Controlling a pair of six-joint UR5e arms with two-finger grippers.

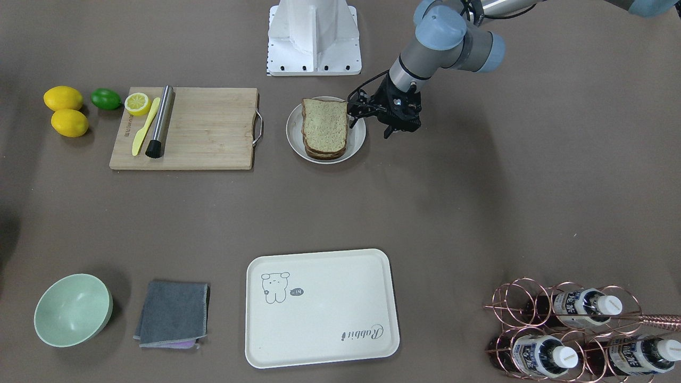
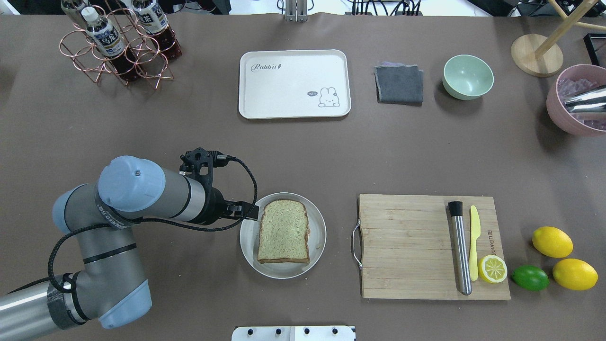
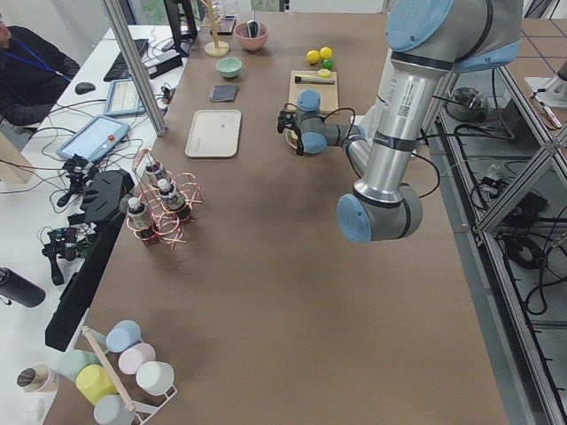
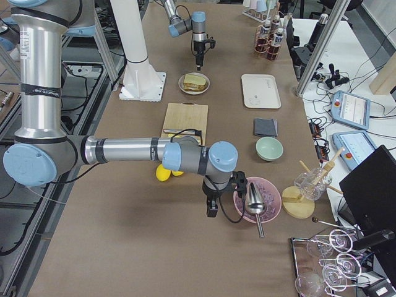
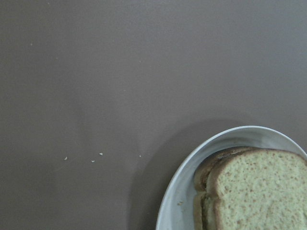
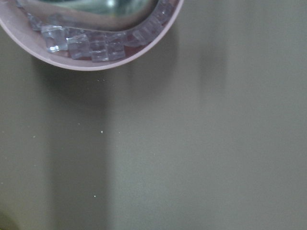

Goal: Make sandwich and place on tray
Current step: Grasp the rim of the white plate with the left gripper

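The sandwich (image 1: 324,127), stacked slices of speckled brown-crusted bread, lies on a round white plate (image 1: 358,139); no egg shows between the slices. It also shows in the overhead view (image 2: 283,230) and the left wrist view (image 5: 259,191). My left gripper (image 1: 396,130) points down just beside the plate's edge, above the table; it is open. The cream tray (image 1: 319,319) with the rabbit drawing lies across the table, with nothing on it (image 2: 293,85). My right gripper (image 4: 211,207) hangs far off beside a pink bowl; it is open.
A wooden cutting board (image 2: 407,246) holds a metal muddler (image 2: 459,246), a yellow knife and a lemon half. Lemons and a lime (image 2: 530,278) lie beyond it. A green bowl (image 2: 467,76), grey cloth (image 2: 399,84), bottle rack (image 2: 118,42) and pink ice bowl (image 2: 575,102) stand along the far side.
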